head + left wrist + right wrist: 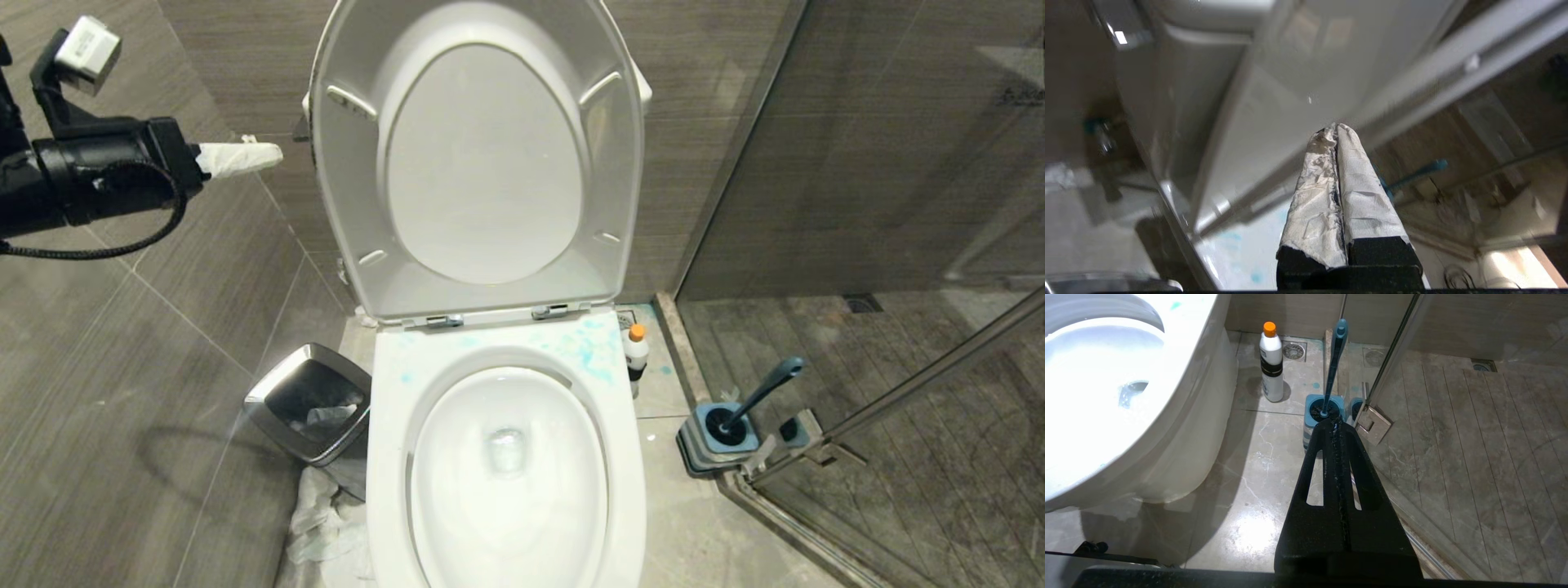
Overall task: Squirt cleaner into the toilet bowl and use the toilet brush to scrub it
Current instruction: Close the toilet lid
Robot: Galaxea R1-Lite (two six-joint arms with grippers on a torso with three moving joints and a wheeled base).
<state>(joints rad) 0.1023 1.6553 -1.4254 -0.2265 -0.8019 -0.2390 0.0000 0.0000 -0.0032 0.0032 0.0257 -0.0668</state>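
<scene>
The cleaner's (1271,365) label seems unreadable; left pincer (273,153) and right pincer (1336,424) both together.

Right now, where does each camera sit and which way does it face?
Head: high, looking down on the white ceramic toilet bowl; left gripper raised beside the lid.
Left wrist: behind paper-wrapped shut fingers, facing the toilet's side.
Right wrist: low, behind the shut right gripper, facing the floor.
Head and right wrist share the orange-capped white cleaner bottle and blue-grey toilet brush.
</scene>
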